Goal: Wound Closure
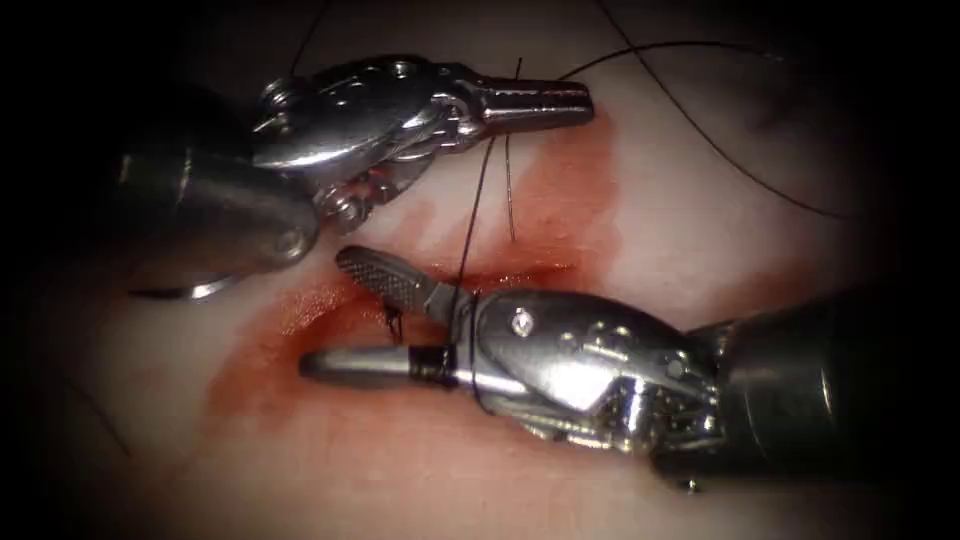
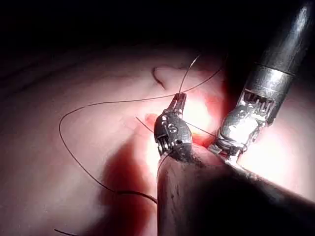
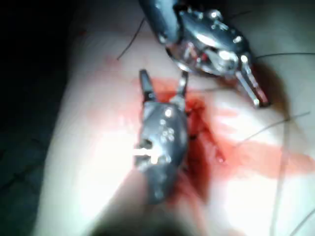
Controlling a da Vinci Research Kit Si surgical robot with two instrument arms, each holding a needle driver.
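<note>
My left tool (image 1: 588, 103) reaches in over the tissue (image 1: 700, 230), jaws shut on the dark thread (image 1: 478, 200). The thread drops taut from them to the cut (image 1: 520, 272). A second thin strand (image 1: 510, 190) hangs beside it. My right tool (image 1: 325, 312) lies across the cut with its jaws open; the thread passes between them near the hinge and wraps the lower jaw's base. A small knot (image 1: 392, 318) sits between the jaws. A curved metal glint (image 1: 190, 292) under the left shaft looks like the needle, free on the tissue. The left wrist view shows the left tool (image 2: 180, 98) pinching thread (image 2: 192, 66); the right wrist view shows the right tool (image 3: 164, 81) open.
Red fluid (image 1: 560, 190) stains the tissue around the cut and spreads toward the lower left. A long loose loop of thread (image 1: 720, 150) arcs over the tissue at the upper right and shows again as slack thread (image 2: 78, 157) in the left wrist view.
</note>
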